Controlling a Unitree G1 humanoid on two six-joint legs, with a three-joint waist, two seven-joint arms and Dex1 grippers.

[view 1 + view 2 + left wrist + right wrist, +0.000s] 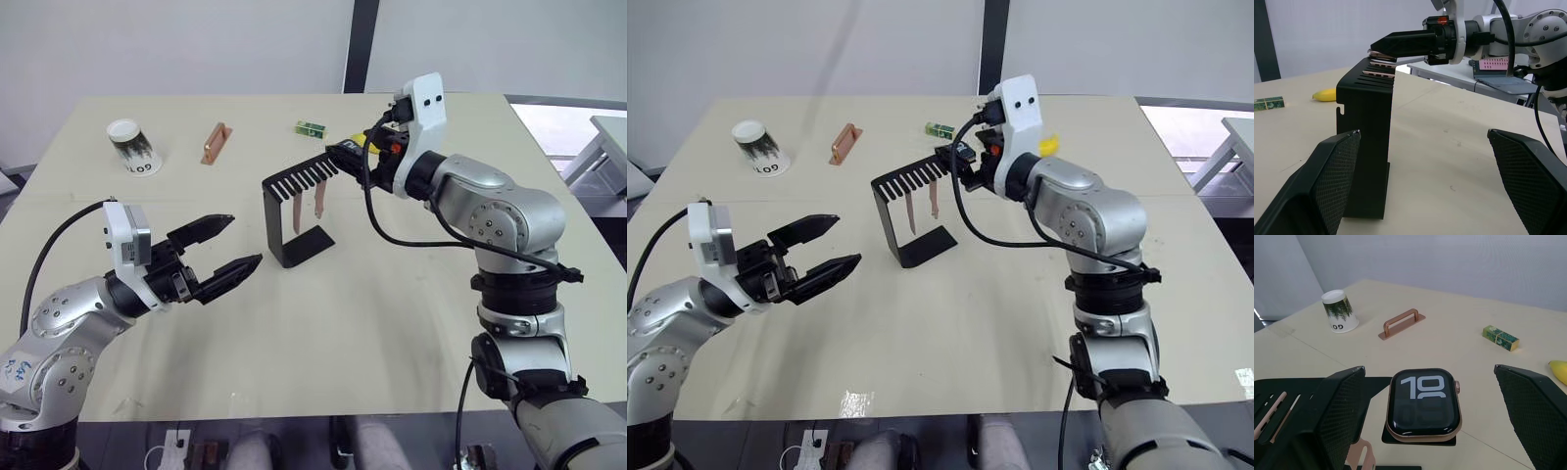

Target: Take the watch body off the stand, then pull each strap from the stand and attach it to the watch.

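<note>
The left claw (217, 249) hangs spread and empty above the bench (392, 323), short of the stand (292, 211), from whose slotted top two straps (308, 203) hang. The right claw (1430, 396) is at the stand's far end, fingers spread. Its wrist view shows the watch body (1423, 404) lying face-up on the stand between the two fingers, untouched by either; the head views show it too.

I see the watch body (1423, 404) with a glossy dark glass face in a smooth metallic rim; the stand (284, 211) of matt black sheet metal; my right claw (1425, 431) with fingers (1334, 416) in cross-hatched matt black plastic; the bench (392, 313) of pale, smooth, faintly scuffed laminate.
</note>
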